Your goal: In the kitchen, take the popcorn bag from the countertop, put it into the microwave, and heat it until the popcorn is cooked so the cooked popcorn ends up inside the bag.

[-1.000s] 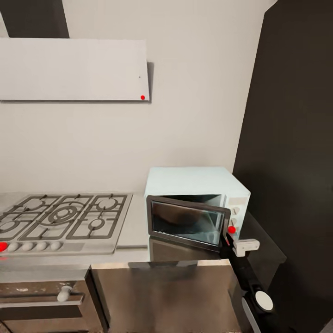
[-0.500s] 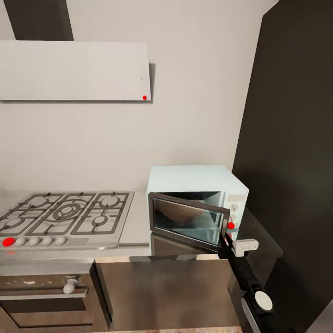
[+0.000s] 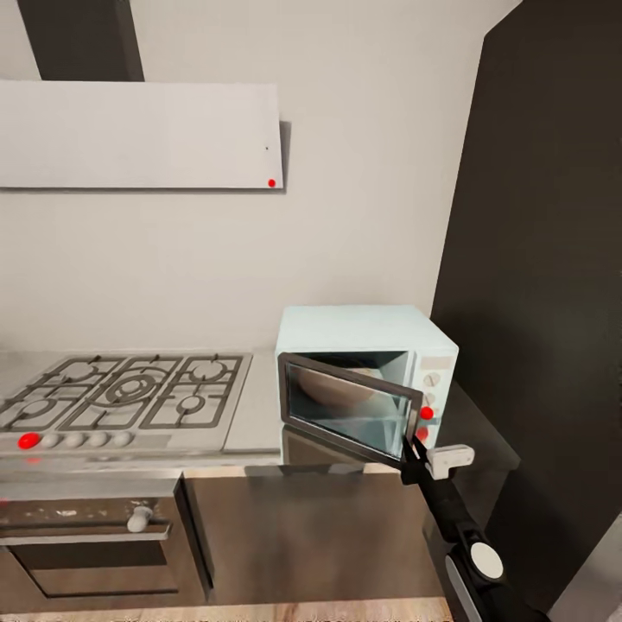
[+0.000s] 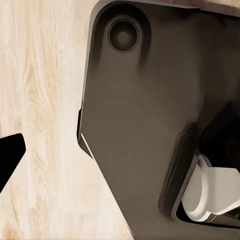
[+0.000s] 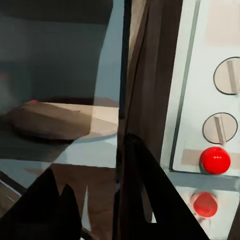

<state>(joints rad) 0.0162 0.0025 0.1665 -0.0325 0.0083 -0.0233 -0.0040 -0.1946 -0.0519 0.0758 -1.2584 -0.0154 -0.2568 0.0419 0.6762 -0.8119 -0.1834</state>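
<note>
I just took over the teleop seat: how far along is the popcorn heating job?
Early stage. The pale mint-blue microwave has its dark glass door partly swung open, with the right gripper at the door's free edge, apparently working it. A tan turntable plate sits inside with no bag on it. Fetching the popcorn bag, loading, closing the door and heating all remain.

I cannot tell whether my right gripper (image 3: 413,451) is open or closed; its dark fingers (image 5: 150,185) are cut by the frame edge. The half-open dark glass door (image 3: 350,408) hides part of the pale mint-blue microwave (image 3: 367,363) interior.
</note>
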